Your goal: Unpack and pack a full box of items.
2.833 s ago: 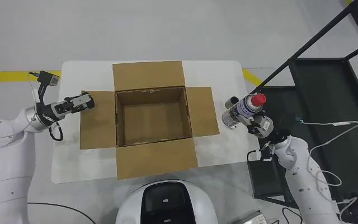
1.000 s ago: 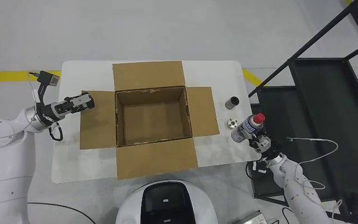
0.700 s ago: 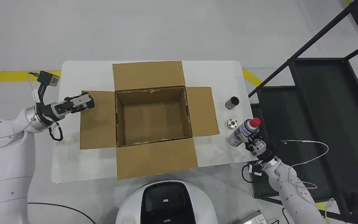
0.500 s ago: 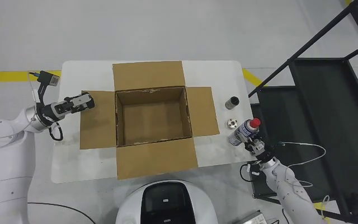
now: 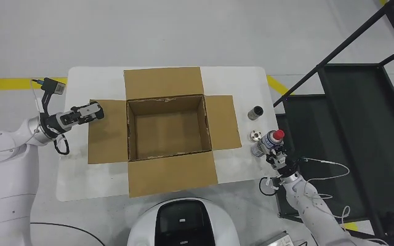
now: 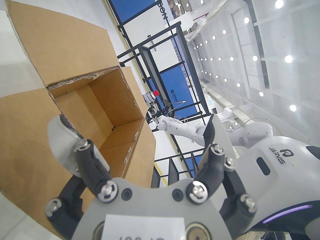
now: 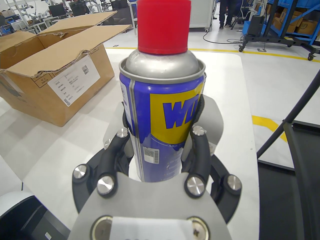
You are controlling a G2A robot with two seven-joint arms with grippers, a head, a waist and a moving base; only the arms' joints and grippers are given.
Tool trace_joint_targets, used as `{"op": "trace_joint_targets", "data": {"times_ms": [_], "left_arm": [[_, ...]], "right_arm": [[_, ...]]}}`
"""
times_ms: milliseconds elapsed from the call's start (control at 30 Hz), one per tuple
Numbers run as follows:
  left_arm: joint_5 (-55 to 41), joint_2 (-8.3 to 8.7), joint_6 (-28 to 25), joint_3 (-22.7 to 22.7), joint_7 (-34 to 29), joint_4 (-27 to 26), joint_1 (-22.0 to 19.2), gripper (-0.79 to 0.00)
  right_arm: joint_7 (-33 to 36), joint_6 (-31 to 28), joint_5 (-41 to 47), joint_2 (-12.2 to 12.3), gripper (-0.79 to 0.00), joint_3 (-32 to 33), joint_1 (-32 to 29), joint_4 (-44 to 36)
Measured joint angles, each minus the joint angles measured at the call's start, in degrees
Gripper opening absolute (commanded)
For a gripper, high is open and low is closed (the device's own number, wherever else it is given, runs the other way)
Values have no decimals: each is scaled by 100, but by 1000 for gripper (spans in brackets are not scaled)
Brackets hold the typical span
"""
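At the white counter (image 5: pixel 246 80), the cardboard box (image 5: pixel 165 83) sits open in the middle, its four flaps spread flat and its inside showing only bare cardboard. My right hand (image 7: pixel 162 123) grips a blue spray can (image 7: pixel 160 96) with a red cap. The fingers are closed on either side of its body, and the can stands upright near the counter's right edge, apart from the box's right flap. Two small round containers (image 5: pixel 255 113) stand on the counter beyond it, the nearer one just beside the can.

I judge the step to be setting this can down among the unpacked things. Its base is hidden, so I cannot tell whether it already rests on the counter. To do it well, I should hold the can vertical, lower it straight, leave a gap to the nearer container, stay in from the edge, and spread my fingers only once the base sits flat.

My right forearm comes in low from the counter's near right corner, with the hand pointing across the counter. My left hand (image 6: pixel 136 128) hangs over the box's left flap, fingers spread wide and empty, aimed at the box.
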Motion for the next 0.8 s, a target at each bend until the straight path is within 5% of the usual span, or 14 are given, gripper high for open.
{"op": "trace_joint_targets", "data": {"times_ms": [33,67,100,133,800], "left_arm": [[0,0,0,0,0,0,0,0],[0,0,0,0,0,0,0,0],[0,0,0,0,0,0,0,0],[0,0,0,0,0,0,0,0],[0,0,0,0,0,0,0,0]], "right_arm": [[-14,10,1,-13,-711,-29,46,63],[-37,31,1,-29,-446,-65,101,144],[-57,54,-7,-41,-99,-93,135,201],[-81,76,-20,-51,0,-121,164,253],[-247,-147,-165,140,0,-221,-258,355]]}}
